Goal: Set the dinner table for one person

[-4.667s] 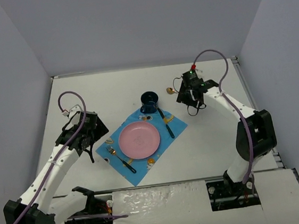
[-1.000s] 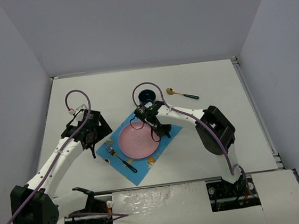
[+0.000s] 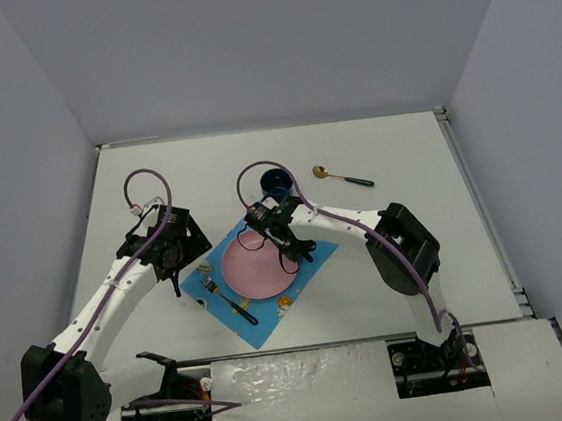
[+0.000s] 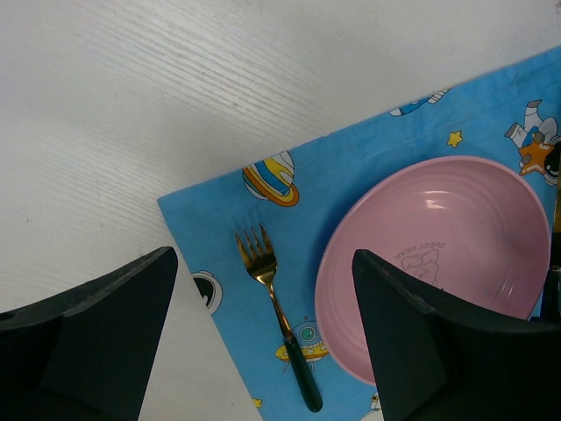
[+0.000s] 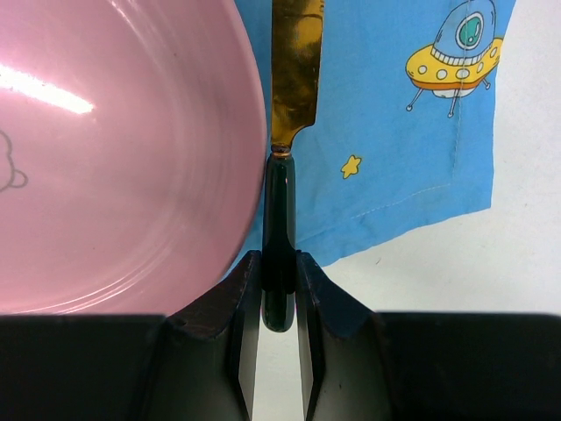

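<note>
As right fingers (image 5: 232,298) pinch knife (image 5: 280,237), plate (image 5: 114,158) beside

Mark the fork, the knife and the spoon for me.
fork (image 4: 278,309), left wrist view, gold neck below the tines.
knife (image 5: 280,206), right wrist view, dark handle below the blade.
spoon (image 3: 343,177), top external view, middle of the shaft.

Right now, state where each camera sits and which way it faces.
Top external: above and behind the bases, looking down on the dinner table; both arms show whole.
Left wrist: on the left arm, looking down at the fork on the blue mat; its open fingers frame the bottom.
Right wrist: on the right arm, looking down past its fingers, shut on the knife.
Shared: both wrist views catch the pink plate.
</note>
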